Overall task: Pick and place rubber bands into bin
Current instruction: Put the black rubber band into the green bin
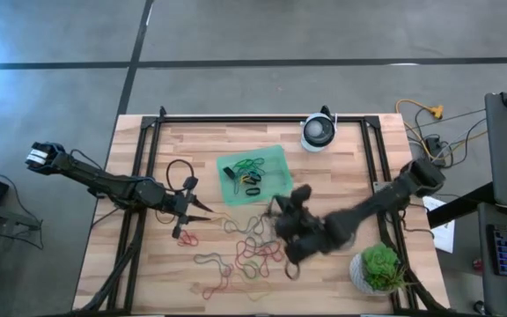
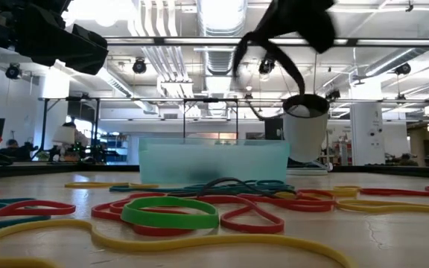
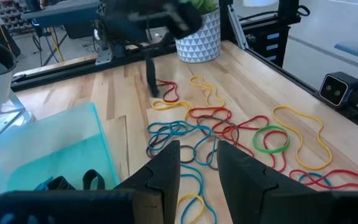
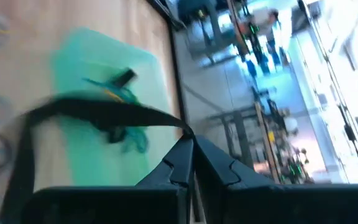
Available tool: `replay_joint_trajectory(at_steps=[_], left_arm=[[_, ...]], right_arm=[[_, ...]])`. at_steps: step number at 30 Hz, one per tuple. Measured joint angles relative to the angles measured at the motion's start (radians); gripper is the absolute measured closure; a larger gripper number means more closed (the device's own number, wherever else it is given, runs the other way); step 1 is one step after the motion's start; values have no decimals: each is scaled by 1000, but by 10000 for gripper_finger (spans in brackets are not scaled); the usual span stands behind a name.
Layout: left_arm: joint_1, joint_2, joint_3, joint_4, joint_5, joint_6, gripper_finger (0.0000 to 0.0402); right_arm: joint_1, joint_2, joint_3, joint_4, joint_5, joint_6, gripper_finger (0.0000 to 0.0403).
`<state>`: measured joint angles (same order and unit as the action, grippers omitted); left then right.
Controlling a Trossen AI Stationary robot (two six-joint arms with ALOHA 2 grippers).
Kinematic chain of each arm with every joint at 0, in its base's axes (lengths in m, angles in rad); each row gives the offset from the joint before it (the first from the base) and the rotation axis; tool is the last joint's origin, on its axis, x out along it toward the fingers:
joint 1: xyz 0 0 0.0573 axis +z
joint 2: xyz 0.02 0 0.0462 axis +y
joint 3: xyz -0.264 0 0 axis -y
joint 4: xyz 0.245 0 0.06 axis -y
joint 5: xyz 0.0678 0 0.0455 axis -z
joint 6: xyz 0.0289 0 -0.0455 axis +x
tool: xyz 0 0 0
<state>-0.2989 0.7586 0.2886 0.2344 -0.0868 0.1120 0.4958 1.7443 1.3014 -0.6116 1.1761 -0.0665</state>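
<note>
Many thin rubber bands (image 1: 249, 251) in red, yellow, green and blue lie loose on the wooden table, also seen close up in the low view (image 2: 170, 212). The translucent green bin (image 1: 255, 172) stands behind them and holds a few bands (image 4: 120, 93). My right gripper (image 1: 282, 210) hovers above the table just near of the bin, shut on a thick black rubber band (image 4: 92, 112). My left gripper (image 3: 197, 158) stands open to the left of the pile (image 1: 199, 208), with nothing between its fingers. My right gripper pinches the black band between its two shut fingertips, at one spot on the loop (image 4: 180, 127). The rest of the loop trails away from the fingers and hangs slack below them (image 2: 274, 59), lifted clear of the table.
A round white device (image 1: 319, 132) sits at the table's far edge. A potted green plant (image 1: 378, 269) stands at the near right corner. A black cable loop (image 1: 179, 169) lies by my left gripper. Black frame rails run along the table's left, right and far sides.
</note>
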Motion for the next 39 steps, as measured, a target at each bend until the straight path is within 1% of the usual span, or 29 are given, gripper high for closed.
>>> replay_joint_trajectory(at_steps=[3, 5, 7, 12, 16, 19, 21, 24, 30, 32, 35, 39], left_arm=[[0, 0, 0, -1, 0, 0, 311], [0, 0, 0, 0, 0, 0, 311], [0, 0, 0, 0, 0, 0, 311], [0, 6, 0, 2, 0, 0, 311], [0, 11, 0, 11, 0, 0, 311], [0, 14, 0, 11, 0, 0, 311], [0, 14, 0, 16, 0, 0, 311], [0, 16, -1, 18, 0, 0, 311], [0, 18, -1, 20, 0, 0, 311], [0, 20, -1, 20, 0, 0, 311], [0, 20, -1, 20, 0, 0, 311], [0, 21, -1, 20, 0, 0, 311]], right_arm=[[-102, 0, 21, 29, -35, -43, 394], [-173, 0, 36, 56, -108, -80, 394], [-245, 0, 50, 103, -210, -121, 394], [-423, 0, 51, 250, -505, -202, 394], [-538, 4, 42, 291, -712, -175, 394], [-599, 10, 22, 295, -826, -131, 394], [-627, 13, 11, 295, -856, -107, 394], [-648, 17, 2, 294, -866, -92, 394], [-651, 21, 0, 296, -878, -66, 394], [-652, 21, 0, 296, -907, -65, 391], [-652, 20, 0, 295, -939, -65, 378], [-652, 21, 0, 294, -946, -64, 346]])
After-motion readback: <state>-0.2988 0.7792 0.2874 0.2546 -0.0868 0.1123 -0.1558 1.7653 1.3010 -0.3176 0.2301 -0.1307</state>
